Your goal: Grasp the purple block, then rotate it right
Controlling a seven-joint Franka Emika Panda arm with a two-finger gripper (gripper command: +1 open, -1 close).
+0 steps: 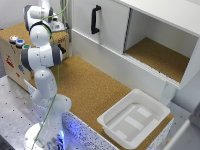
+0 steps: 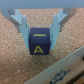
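Jaws apparently clamp the purple block (image 2: 39,42).

I see the purple block (image 2: 39,42) only in the wrist view, a dark cube with a yellow letter A on its facing side, held in my jaws above the cork surface (image 2: 15,60).

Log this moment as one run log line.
phase: grasp | claw: closed on purple block | block: letter A showing, held above cork surface

free: cork surface (image 1: 95,90) open mid-table | obstacles: white bin (image 1: 134,118) at exterior view's right; cabinet (image 1: 145,35) behind
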